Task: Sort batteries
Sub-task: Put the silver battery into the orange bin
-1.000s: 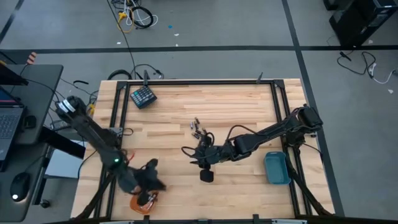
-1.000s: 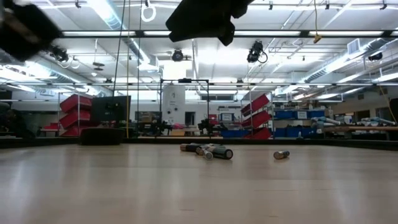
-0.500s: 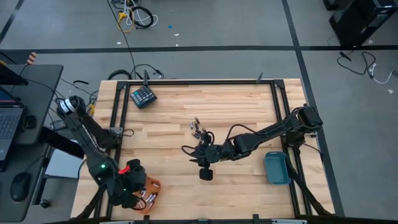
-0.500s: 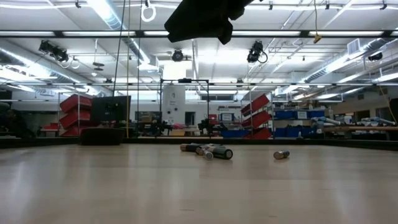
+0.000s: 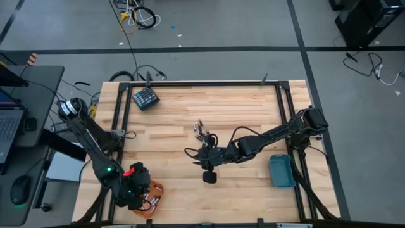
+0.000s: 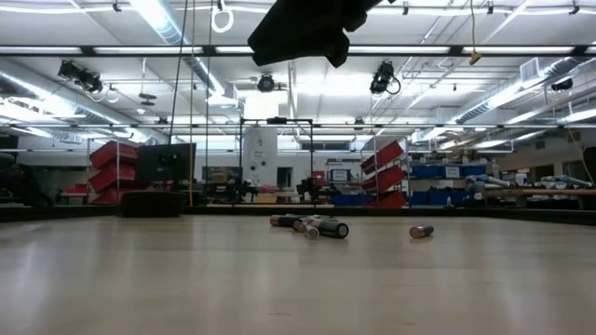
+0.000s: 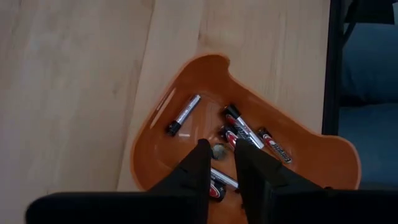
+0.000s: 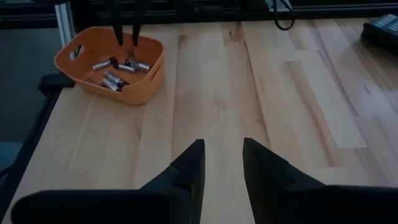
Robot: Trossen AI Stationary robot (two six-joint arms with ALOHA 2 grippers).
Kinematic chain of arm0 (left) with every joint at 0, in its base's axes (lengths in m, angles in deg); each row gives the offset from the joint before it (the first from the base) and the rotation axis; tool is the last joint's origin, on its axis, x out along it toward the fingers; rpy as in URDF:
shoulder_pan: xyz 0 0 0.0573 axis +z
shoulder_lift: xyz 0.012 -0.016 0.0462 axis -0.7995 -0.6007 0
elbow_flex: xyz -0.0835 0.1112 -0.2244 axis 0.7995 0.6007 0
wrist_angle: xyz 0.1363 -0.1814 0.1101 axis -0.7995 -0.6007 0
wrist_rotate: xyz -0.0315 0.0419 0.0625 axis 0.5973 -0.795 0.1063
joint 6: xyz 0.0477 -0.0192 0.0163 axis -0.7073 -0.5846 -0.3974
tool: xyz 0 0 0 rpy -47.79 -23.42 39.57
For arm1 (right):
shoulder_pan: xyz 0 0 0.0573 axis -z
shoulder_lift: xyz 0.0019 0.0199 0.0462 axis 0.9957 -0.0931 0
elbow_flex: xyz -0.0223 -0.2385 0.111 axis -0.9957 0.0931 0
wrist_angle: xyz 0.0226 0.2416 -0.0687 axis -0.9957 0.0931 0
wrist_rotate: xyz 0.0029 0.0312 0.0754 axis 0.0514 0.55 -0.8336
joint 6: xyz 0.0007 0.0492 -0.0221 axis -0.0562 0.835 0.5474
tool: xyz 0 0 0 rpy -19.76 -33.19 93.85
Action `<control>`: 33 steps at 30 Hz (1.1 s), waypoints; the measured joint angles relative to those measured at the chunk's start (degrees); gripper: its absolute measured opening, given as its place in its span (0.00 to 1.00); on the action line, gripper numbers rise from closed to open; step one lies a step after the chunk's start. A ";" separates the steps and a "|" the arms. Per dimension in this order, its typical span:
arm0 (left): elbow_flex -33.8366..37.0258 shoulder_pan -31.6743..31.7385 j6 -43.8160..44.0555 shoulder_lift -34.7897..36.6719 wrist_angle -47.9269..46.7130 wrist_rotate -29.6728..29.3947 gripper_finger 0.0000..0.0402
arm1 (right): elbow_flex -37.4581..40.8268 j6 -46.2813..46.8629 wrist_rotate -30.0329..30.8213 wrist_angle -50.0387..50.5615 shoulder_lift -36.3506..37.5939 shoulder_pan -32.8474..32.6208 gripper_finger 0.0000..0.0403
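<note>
Risk, wooden table: the pale butcher-block table (image 5: 253, 114) is flat, and the loose cells are round. A nudge from the right arm could roll them apart.
Risk, orange tray: the shallow orange plastic tray (image 7: 155, 127) sits at the table's front-left corner, near the edge. If the left gripper (image 7: 217, 148) dips, it may tip or push the tray.
Risk, dropped cell: a small grey round end (image 7: 219, 150) shows just beyond the left fingers, over the tray. It could be a cell on its way down, and it might bounce out.
Left claw: over the orange tray, fingers slightly parted, holding nothing that I can see.
Right claw: the right gripper (image 8: 217, 152) is at mid-table beside the loose cells, fingers apart and empty.
Count, arms: two.
Count, trays: two, the orange one and a blue rectangular plastic tray (image 5: 281, 172) at the right edge.
Count, keypad block: one dark teal block (image 5: 145, 98), far left.
Count, batteries in orange tray: about six small dark-and-silver cylinders, some with red, some partly hidden.
Count, loose batteries (image 6: 312, 226): at least four; a small cluster plus one lone cell (image 6: 421, 231).
</note>
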 joint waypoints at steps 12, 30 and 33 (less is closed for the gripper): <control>0.00 0.00 0.82 0.02 0.13 -0.32 0.19 | 0.00 18.46 2.37 13.11 -0.15 2.12 0.23; 0.00 0.02 0.34 0.04 -0.44 -11.83 0.19 | 0.04 36.13 -6.71 16.04 -11.34 4.37 0.22; 0.00 0.02 0.08 0.04 -0.62 -12.60 0.19 | 0.04 36.46 -6.68 15.76 -11.21 4.35 0.21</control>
